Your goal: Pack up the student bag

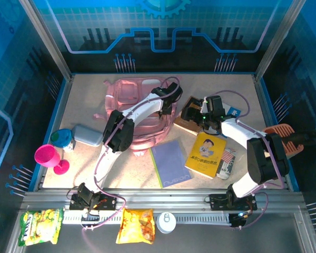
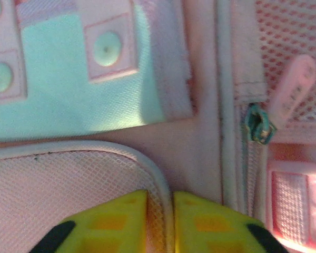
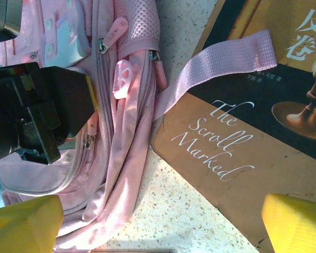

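At the left edge of the table [image 1: 237, 87] we find a pink goblet [image 1: 48, 157], a blue-and-green cup [image 1: 61, 138] and a grey case [image 1: 88, 135] crowded together, with little free ground among them. The student bag [image 1: 127, 92] lies flat at the far left-centre, a narrow bare strip between it and the far wall. A purple notebook [image 1: 171, 163] lies just in front of it. Rightward come a brown book [image 1: 185, 120], a yellow book [image 1: 205, 154] and a small striped pack [image 1: 227, 161], with an orange basket [image 1: 282, 138] at the right rim. The widest bare ground we see is the far right corner. On the brown book we read "The Scroll Marked" in white script, with Chinese characters above it. A pink strap [image 3: 226, 55] of the bag lies across its cover. The yellow book's title is too small for us to read. The left arm stretches forward across the bag. The left gripper [image 2: 160, 221] points down on the bag's right half, its yellow fingers nearly together and nipping the whitish piped edge of a mesh pocket, near a teal zip slider [image 2: 259, 124]. The right arm bends leftward. The right gripper [image 3: 158, 226] hangs over the brown book's corner and the bare table beside the bag, its fingers wide apart with nothing held.
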